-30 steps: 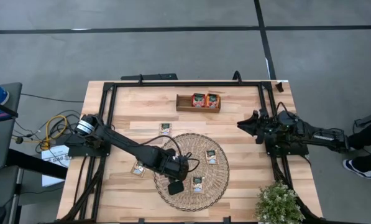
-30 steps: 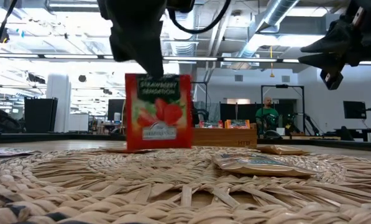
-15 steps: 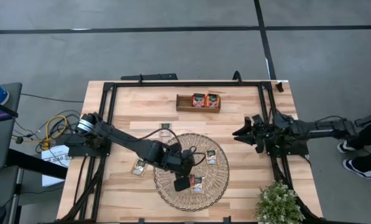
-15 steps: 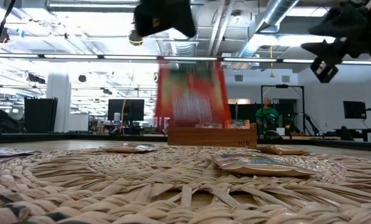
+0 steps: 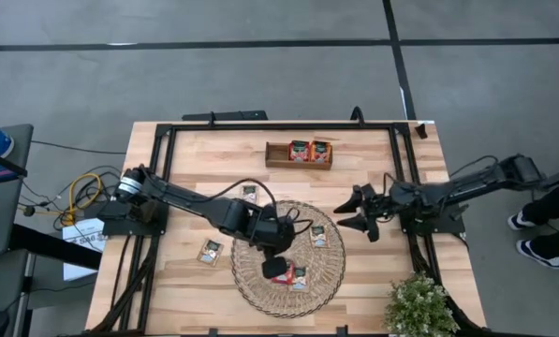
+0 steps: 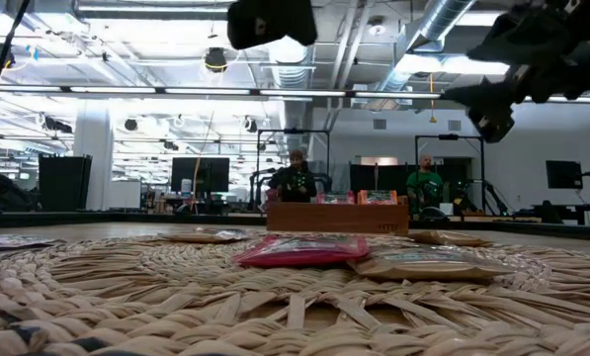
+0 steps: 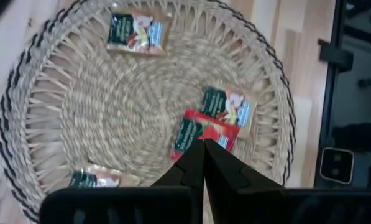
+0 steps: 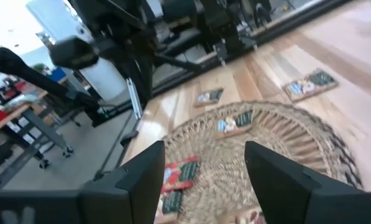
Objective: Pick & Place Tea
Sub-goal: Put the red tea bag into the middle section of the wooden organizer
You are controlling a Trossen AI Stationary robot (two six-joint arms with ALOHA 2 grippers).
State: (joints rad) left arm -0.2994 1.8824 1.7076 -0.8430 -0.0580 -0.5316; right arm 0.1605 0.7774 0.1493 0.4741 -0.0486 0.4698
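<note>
Grey tiled floor [image 5: 260,75], ceiling ducts [image 6: 443,30], strip lights [image 6: 126,91]

Lettering on the tea sachets [image 7: 204,135] and the wooden tray [image 5: 299,153].

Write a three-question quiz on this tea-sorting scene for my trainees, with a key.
1. True or false: the left gripper holds a sachet.
2. The red sachet below that gripper lies on: A) the wooden tray, B) the woven mat, C) bare table.
3. How many sachets are in the wooden tray?

Key: 1. False: it is shut on nothing. 2. B, partly overlapping a cream sachet. 3. Two.
</note>
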